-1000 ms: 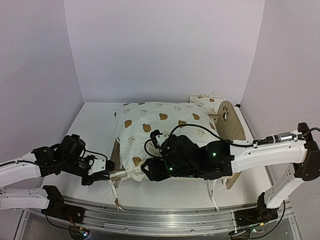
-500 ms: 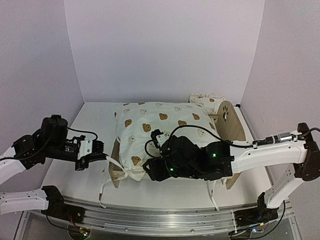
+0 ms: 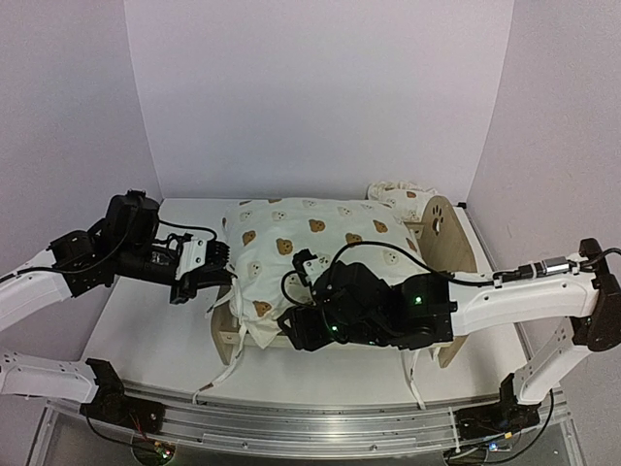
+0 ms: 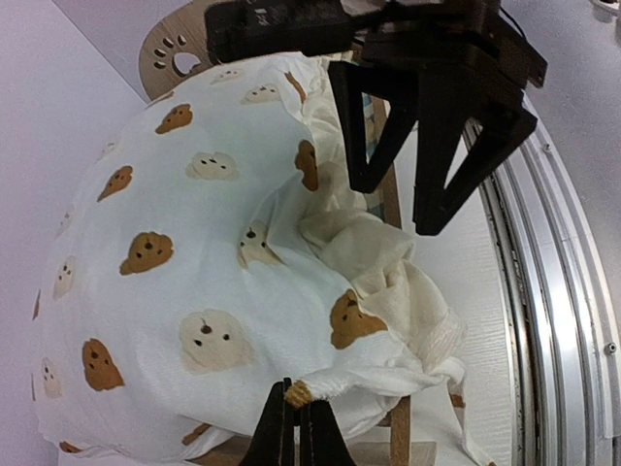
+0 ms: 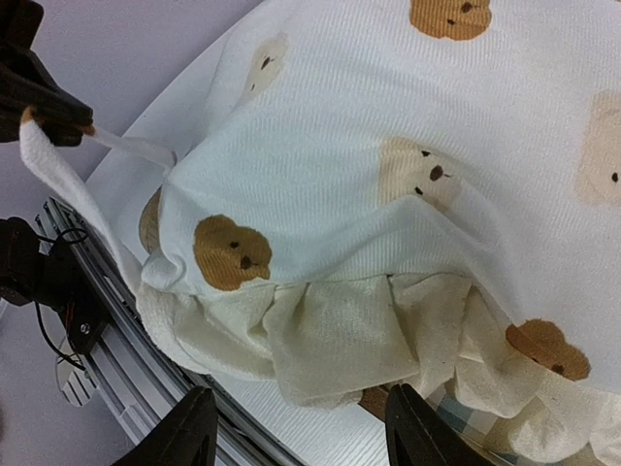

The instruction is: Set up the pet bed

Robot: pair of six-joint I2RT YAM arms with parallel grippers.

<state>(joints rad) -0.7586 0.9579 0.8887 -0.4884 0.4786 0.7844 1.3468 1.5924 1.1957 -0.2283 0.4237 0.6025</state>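
The cream bear-print cushion (image 3: 310, 238) lies heaped on the light-wood pet bed, whose paw-print headboard (image 3: 441, 228) stands at the right. The small matching pillow (image 3: 398, 192) sits behind the headboard. My left gripper (image 3: 219, 276) is at the cushion's left corner, shut on a white tie strap (image 4: 388, 381) with a brown tip. My right gripper (image 3: 291, 328) hangs open over the cushion's near ruffled edge (image 5: 340, 340), touching nothing. A bit of blue striped base (image 5: 466, 408) shows under the ruffle. The headboard also shows in the left wrist view (image 4: 179, 53).
A metal rail (image 3: 320, 427) runs along the table's near edge. Loose tie straps dangle at the bed's near left (image 3: 225, 364) and near right (image 3: 415, 381). Lilac walls close the back and sides. The bed's wooden foot rail (image 3: 225, 337) is just below my left gripper.
My left gripper has risen and moved back and right, carrying the strap with it. The right arm has hardly moved.
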